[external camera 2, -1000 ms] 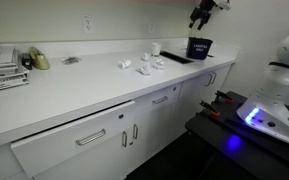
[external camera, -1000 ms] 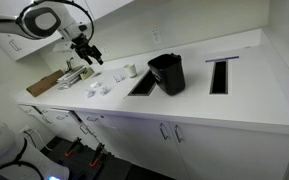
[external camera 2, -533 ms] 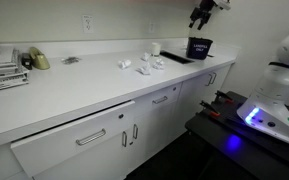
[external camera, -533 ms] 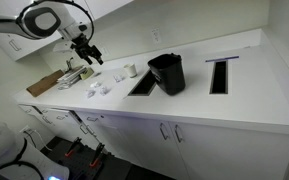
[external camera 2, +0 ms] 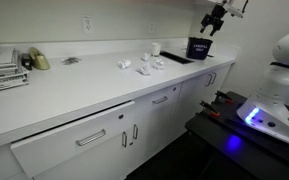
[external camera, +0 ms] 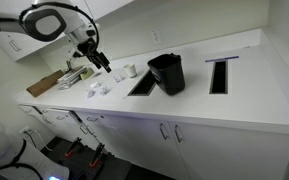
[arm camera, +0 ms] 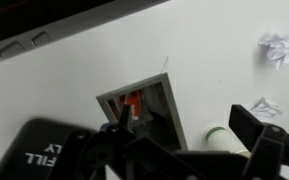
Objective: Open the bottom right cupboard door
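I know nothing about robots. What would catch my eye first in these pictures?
The black bin stands out most: it sits on the long white counter beside a rectangular opening. Next is the robot's dark pincer, hanging open and empty in the air above the counter. Scraps of crumpled white paper lie on the counter near the bin.

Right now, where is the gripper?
In both exterior views the gripper hangs in the air above the white countertop, near the black bin and the crumpled papers.
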{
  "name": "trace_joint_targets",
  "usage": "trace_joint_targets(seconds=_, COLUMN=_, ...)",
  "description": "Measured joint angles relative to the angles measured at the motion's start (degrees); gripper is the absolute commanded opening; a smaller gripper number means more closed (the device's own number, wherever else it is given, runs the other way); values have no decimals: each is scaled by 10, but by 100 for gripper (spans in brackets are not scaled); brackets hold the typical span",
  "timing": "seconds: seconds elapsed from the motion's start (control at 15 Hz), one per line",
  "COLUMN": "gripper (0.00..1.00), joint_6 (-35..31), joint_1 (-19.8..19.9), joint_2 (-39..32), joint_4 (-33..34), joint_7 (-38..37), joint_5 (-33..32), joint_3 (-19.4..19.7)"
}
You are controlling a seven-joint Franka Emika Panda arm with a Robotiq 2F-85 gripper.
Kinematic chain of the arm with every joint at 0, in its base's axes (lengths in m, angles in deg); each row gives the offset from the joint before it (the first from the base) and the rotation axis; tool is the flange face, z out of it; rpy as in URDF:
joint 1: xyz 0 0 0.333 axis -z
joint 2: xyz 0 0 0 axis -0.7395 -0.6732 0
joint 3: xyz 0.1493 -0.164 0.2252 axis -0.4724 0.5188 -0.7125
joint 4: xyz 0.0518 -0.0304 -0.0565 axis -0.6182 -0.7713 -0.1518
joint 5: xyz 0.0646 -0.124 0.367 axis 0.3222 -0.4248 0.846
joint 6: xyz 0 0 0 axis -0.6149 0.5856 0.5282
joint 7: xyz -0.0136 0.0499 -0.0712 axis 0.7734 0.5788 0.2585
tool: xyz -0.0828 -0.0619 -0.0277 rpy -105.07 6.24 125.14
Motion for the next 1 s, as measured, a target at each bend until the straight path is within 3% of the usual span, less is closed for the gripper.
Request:
trace_joint_targets(seconds=0.4, gripper=100, joint_6=-8, joint_1=115, joint_2=-2, joint_4=-58, joint_7=-3, joint_5=-3, joint_3=82)
trace_joint_targets(seconds=0.6, gripper=100, joint_6=-42, joint_1=162, joint_2=-22, joint_4=-90, joint_7=-11, joint_5=-3, joint_3=124)
trace_joint_targets(seconds=0.8, gripper=100, joint_6=-114, joint_1=194, joint_2=-61, joint_4=-121, joint_7=-20, joint_5=6, joint_3=161)
trace_joint_targets(seconds=1.0, gripper=100, joint_6=-157, joint_1=208, joint_2=-101, joint_4=-129, joint_7=-42, joint_5=14, joint_3=172)
